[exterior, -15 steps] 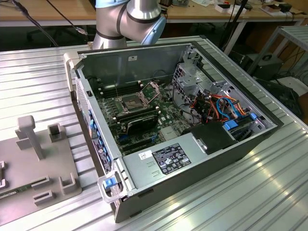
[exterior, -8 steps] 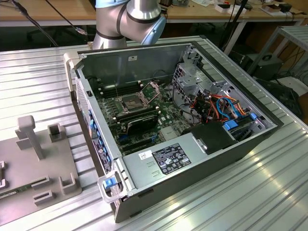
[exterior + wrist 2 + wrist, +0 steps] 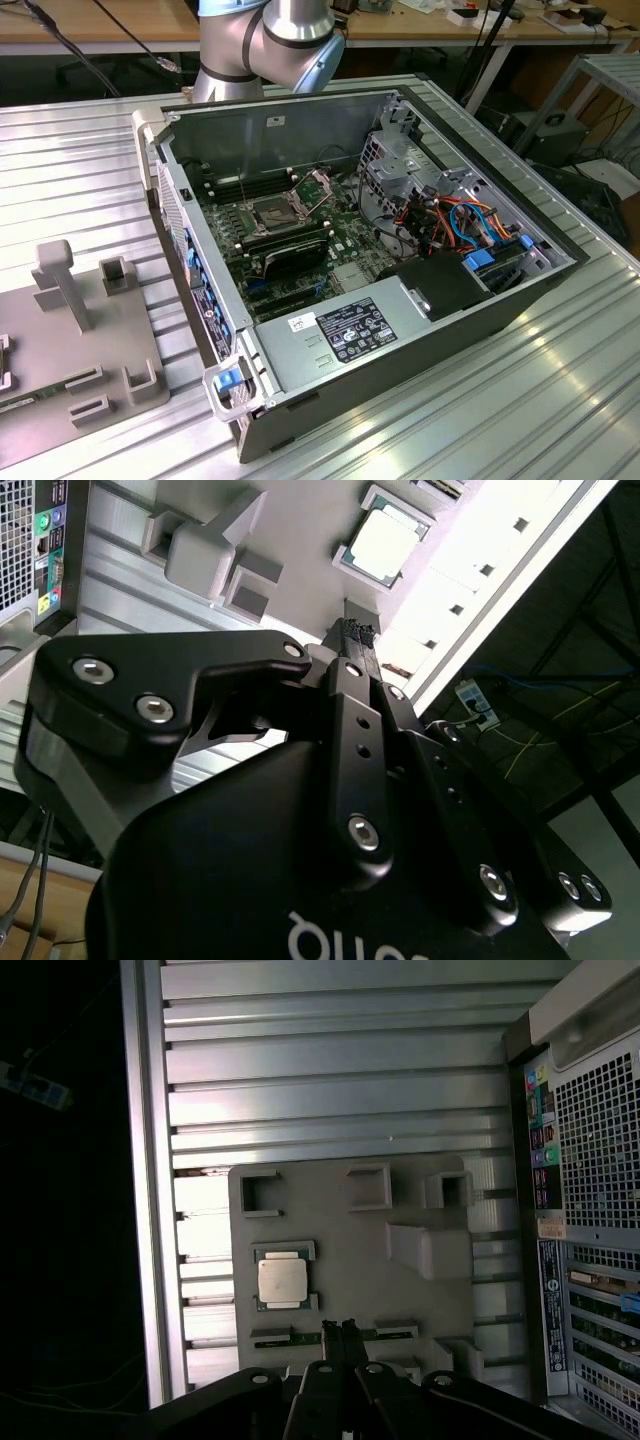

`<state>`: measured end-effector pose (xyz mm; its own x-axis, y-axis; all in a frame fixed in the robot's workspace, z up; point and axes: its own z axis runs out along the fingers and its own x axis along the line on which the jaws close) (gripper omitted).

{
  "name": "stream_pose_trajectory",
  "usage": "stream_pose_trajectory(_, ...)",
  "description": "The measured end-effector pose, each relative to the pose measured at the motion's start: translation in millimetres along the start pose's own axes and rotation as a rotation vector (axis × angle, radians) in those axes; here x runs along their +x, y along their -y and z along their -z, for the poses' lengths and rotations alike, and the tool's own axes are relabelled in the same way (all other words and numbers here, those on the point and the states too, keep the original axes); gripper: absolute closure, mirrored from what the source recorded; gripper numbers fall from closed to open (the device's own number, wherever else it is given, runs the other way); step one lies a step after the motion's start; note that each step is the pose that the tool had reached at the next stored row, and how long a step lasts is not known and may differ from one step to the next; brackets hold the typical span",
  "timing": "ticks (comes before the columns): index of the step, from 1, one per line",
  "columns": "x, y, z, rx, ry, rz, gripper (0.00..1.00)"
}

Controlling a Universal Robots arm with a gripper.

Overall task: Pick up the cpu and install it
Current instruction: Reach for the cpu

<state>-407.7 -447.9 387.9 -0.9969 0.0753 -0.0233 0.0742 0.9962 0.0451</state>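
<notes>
cpu: small flat square, pale silver-grey top, thin green edge | place: seated in a recess of the grey holder plate on the ribbed worktop, beside the computer case | gripper: fingers pressed together, holding nothing, clear of the cpu

The cpu top is dull silver metal, the holder plate matt grey plastic, the table ribbed shiny metal, the gripper smooth matt black.
</notes>
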Motion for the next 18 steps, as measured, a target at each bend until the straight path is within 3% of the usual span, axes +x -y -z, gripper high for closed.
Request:
stream_pose_trajectory(8,2.2,0.2,-3.2,-0.0001,0.0001,0.0,0.89)
stream_pose_trajectory(18,12.1,-2.2,-11.7,0.0009,0.0,0.0,0.89)
